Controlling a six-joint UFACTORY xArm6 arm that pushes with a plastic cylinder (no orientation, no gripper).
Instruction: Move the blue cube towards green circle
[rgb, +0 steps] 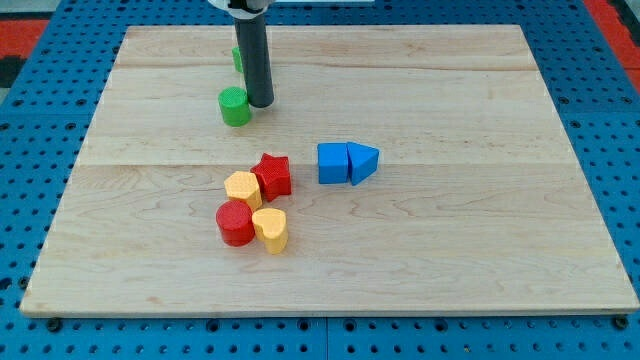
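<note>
Rod (254, 60): straight cylinder, dark grey to near-black, matte; faint lighter sheen down one side.
Rod width: even along whole visible length, no taper seen.
Tip (261, 103): flat, blunt end; same dark colour as shaft, no separate cap or pad visible.
Mount (240, 5): white/pale collar at the view's top, w/ dark section at centre where rod joins; mostly cropped by frame edge.
Cables: can't tell, upper arm out of frame.
Screws/markings: too small or cropped to make out on rod or collar.
Surface: smooth, no ribs, labels or stripes visible.
Rest of arm: cut off above the collar.
</note>
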